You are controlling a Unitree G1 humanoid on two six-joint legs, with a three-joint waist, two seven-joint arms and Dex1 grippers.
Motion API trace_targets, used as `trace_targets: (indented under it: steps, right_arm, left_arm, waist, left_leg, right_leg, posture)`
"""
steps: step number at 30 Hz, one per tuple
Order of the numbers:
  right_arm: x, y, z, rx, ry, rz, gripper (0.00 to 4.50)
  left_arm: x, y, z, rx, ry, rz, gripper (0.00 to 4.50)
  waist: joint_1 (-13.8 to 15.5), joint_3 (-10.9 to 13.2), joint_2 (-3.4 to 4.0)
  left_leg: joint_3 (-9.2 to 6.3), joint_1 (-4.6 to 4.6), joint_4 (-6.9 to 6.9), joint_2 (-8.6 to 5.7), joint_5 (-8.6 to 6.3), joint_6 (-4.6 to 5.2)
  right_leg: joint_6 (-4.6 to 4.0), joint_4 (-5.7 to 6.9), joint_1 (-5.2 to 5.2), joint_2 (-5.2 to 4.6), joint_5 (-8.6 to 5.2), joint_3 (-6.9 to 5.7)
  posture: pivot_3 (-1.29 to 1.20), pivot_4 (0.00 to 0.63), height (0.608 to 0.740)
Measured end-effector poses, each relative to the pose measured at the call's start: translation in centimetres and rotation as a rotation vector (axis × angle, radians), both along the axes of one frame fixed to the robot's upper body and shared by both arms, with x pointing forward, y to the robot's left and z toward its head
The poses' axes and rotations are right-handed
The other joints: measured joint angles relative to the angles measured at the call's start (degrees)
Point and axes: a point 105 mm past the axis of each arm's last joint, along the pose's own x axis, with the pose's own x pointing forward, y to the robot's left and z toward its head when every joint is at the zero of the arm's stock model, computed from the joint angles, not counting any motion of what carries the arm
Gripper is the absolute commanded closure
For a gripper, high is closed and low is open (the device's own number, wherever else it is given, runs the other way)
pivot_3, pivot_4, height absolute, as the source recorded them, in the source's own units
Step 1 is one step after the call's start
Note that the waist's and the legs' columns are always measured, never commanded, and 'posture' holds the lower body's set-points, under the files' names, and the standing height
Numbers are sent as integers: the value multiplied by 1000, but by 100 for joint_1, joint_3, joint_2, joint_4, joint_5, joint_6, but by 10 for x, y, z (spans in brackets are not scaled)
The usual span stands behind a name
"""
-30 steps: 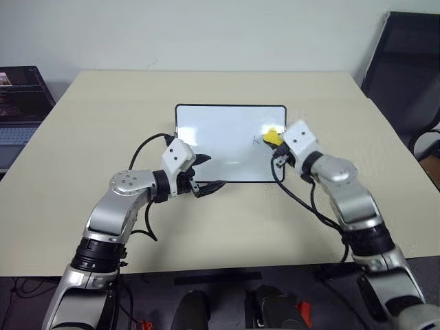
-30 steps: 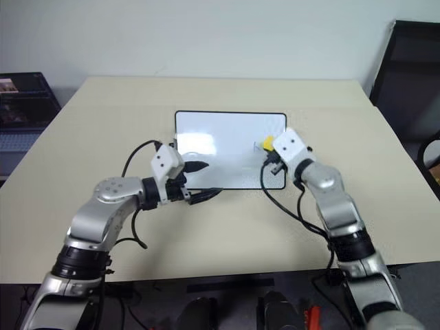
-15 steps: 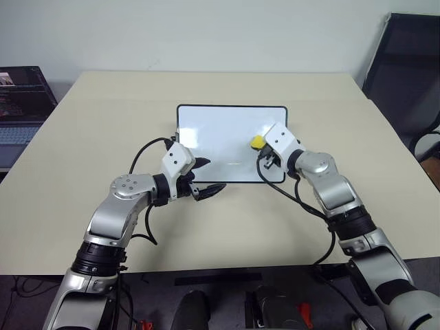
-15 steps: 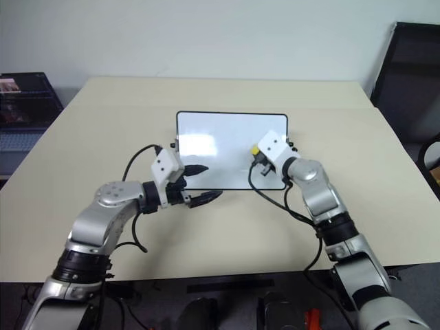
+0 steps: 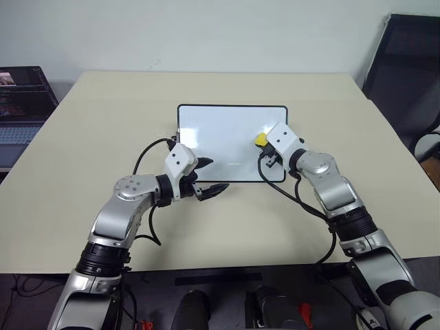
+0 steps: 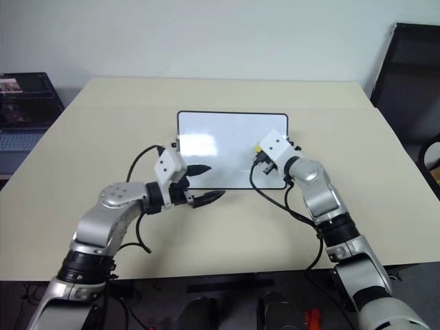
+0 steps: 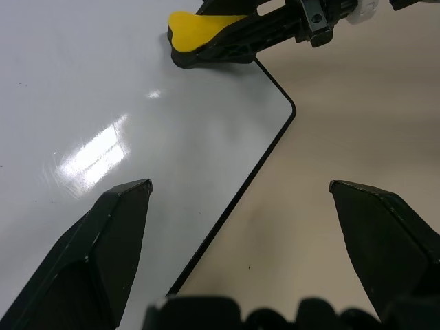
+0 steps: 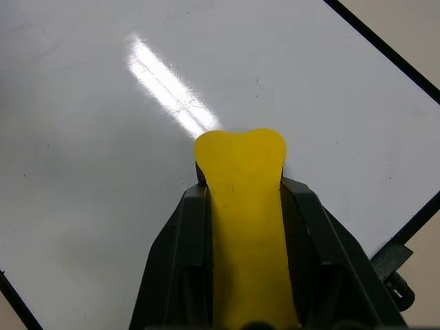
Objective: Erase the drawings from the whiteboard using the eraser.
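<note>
The whiteboard [image 5: 227,130] lies flat in the middle of the tan table. My right gripper [image 5: 264,143] is shut on the yellow eraser [image 5: 261,140] and presses it onto the right part of the board; the right wrist view shows the eraser [image 8: 240,185] between the black fingers on the white surface [image 8: 96,137]. My left gripper [image 5: 210,175] stands open over the board's near edge with nothing in it, one finger [image 7: 110,234] above the board and the other above the table. The drawings are hidden or too faint to make out.
A laptop [image 5: 20,96] sits beyond the table's left edge and a black chair [image 5: 405,69] stands at the far right. Black cables hang from both wrists over the table [image 5: 103,117] in front of the board.
My right gripper has slid the eraser left from the board's right edge toward its middle. A small mark beside the eraser earlier no longer shows. The left gripper has stayed put.
</note>
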Motion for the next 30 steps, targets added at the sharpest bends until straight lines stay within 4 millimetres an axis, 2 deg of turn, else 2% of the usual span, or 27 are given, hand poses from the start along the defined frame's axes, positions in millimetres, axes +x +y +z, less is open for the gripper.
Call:
trace_targets:
  steps: [8,15,20,26,30]
  right_arm:
    - [-17,-6,-20,-15,96,24,3514]
    - [-27,-10,-24,93,132,3,3514]
    - [-45,-33,-17,171,115,-51,3514]
    - [-73,-58,-24,285,141,-187,3514]
    - [-85,-77,-38,492,209,-410,3514]
  left_arm:
    - [-1,-1,1,1,-3,-5,0]
    - [-1,-2,3,6,-12,-10,0]
    - [1,-8,9,14,-28,-56,0]
    - [0,-26,11,37,-48,-180,0]
    - [-6,-55,2,66,-63,-323,0]
  waist:
    - [1,-1,-2]
    - [3,-1,-1]
    - [42,0,0]
    - [48,0,1]
    - [43,0,1]
  left_leg:
    - [0,3,2,0,0,0]
    - [-1,-3,0,-1,0,0]
    - [-6,-16,-4,-4,-1,-1]
    - [-4,-13,-4,-4,-2,-1]
    - [-3,-12,-3,-5,-2,-1]
  right_leg:
    - [4,2,2,0,-2,0]
    - [5,-2,0,0,-2,-1]
    - [5,-5,-6,-1,-3,-9]
    - [5,-4,-7,-1,-4,-6]
    - [5,-4,-5,1,-4,-4]
  posture:
    - [0,150,740]
    - [0,150,740]
    - [0,150,740]
    - [0,150,740]
    - [0,150,740]
